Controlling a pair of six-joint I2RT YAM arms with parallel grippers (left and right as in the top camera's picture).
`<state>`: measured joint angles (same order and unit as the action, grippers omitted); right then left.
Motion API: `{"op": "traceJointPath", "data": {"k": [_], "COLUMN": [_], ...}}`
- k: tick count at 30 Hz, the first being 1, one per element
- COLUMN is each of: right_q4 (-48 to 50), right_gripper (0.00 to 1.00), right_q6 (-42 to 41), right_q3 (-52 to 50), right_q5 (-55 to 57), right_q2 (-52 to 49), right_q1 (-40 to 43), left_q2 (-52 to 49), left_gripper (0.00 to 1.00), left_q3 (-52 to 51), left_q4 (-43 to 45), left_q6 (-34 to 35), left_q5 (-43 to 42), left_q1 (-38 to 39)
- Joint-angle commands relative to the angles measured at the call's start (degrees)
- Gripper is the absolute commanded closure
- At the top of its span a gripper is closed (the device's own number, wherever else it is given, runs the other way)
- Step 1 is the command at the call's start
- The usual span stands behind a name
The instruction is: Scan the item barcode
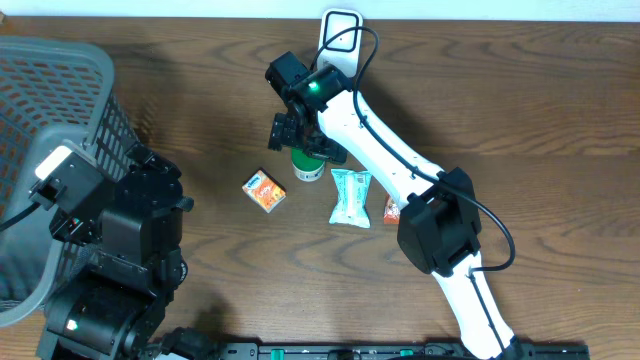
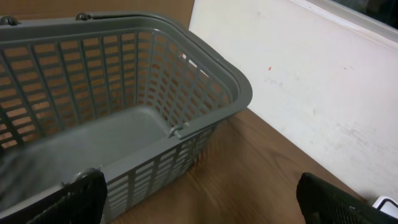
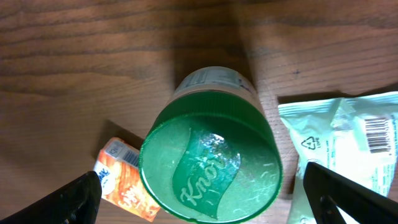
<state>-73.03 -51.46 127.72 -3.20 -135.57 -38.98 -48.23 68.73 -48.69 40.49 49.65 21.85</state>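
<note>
A cup with a green Knorr lid stands upright on the wooden table; it is the green-topped cup in the overhead view. My right gripper hangs open directly above it, one finger on each side of the lid and nothing gripped. It shows as the dark gripper over the cup in the overhead view. My left gripper is open and empty, near the grey basket at the left.
An orange box lies left of the cup and a pale green packet with a barcode lies to its right. Another orange item is partly under the right arm. A white device sits at the far edge.
</note>
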Motion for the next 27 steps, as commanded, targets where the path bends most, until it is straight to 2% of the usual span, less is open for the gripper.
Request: {"op": "traceJointPath", "data": {"k": [1,14,27], "right_q4": [0.2,4.4,4.3], "right_gripper": [0.01,0.01,0.03], "right_q6": [1.2,0.7,0.1], "right_q3": [-1.3,-5.3,-5.3], "right_q5": [1.2,1.2,-1.6], "right_q2": [-0.5,-0.7,-6.9], "right_q1": [-0.1,-0.2,-0.6], "left_q2": [0.0,0.0,0.0], "left_gripper": [0.02,0.02,0.02], "left_q3": [1.0,1.0,1.0], "left_q4": [-0.3,-1.9,-3.5], "left_q6": [0.3,0.3,0.3], "left_q5": [0.3,0.3,0.5], "left_q1": [-0.3,-0.3,-0.3]}}
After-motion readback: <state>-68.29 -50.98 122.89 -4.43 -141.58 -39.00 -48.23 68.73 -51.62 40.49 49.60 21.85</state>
